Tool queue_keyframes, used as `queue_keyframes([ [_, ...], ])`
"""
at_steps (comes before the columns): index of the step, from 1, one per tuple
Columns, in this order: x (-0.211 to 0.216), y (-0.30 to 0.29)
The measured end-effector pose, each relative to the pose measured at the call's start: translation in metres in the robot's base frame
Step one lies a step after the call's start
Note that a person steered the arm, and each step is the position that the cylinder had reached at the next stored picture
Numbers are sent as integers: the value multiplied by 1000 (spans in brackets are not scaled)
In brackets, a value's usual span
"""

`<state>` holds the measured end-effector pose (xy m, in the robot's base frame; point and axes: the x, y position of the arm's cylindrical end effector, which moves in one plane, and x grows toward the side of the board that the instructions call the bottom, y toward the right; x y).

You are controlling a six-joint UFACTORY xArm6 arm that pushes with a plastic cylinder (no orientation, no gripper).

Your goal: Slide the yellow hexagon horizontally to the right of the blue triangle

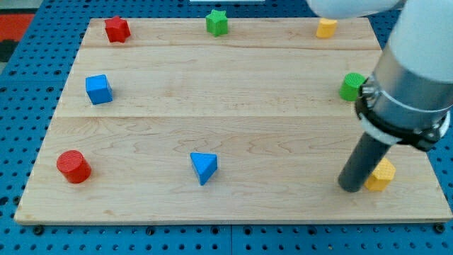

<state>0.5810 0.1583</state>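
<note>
The blue triangle lies at the lower middle of the wooden board. A yellow block, partly hidden by the rod, sits near the board's lower right; its shape is hard to make out. A second yellow block sits at the top right edge. My tip rests on the board just left of the lower yellow block, touching or nearly touching it, far to the right of the blue triangle.
A red star-like block is at the top left, a green star at the top middle, a blue cube at the left, a red cylinder at the lower left, a green block at the right by the arm.
</note>
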Motion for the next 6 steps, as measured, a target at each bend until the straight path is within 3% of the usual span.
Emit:
queue_keyframes([
  [1, 29, 40],
  [2, 6, 96],
  [3, -22, 70],
  [4, -18, 24],
  [6, -19, 30],
])
